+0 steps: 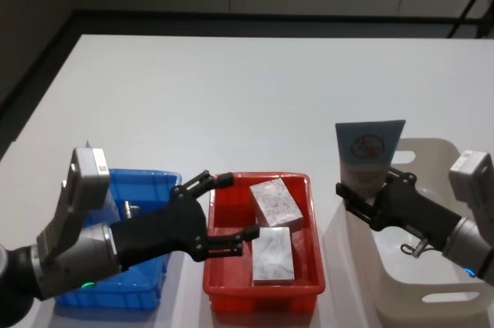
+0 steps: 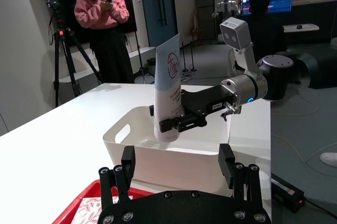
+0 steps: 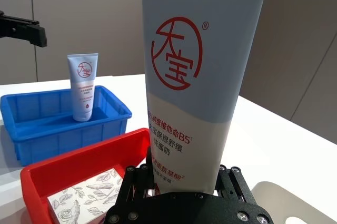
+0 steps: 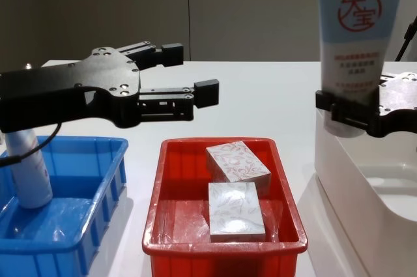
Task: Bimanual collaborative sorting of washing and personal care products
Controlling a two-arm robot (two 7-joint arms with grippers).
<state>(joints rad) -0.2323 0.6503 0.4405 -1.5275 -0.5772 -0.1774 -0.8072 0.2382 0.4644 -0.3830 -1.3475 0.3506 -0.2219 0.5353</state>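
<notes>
- Three bins sit in a row along the table's near edge: a blue bin (image 1: pixel 147 177) on the left, a red bin (image 1: pixel 262 289) in the middle and a white bin (image 1: pixel 432 297) on the right. They stand close together, with narrow strips of tabletop between them.
- The left gripper (image 1: pixel 238 206) hangs above the gap between the blue and red bins, its tips reaching over the red bin's left side. Its fingers are spread wide with nothing between them and touch nothing.
- The red bin holds two patterned boxes lying flat: the near box (image 1: pixel 272 255) and the far box (image 1: pixel 273 201), almost touching.
- A second tube (image 4: pixel 29 173), whitish with red print, stands upright in the blue bin, behind the left arm.
- The right gripper (image 1: pixel 370 189) is clamped around the lower part of the pale-blue tube (image 1: pixel 369 150). The tube is upright, wide crimped end up, red circled logo facing the robot. Its lower end is at about rim height over the white bin's left side.
- The count is three bins, two tubes, two boxes and two grippers.
- Beyond the bins the white table (image 1: pixel 255 96) runs bare to its far edge, leaving wide room to move on both sides.
</notes>
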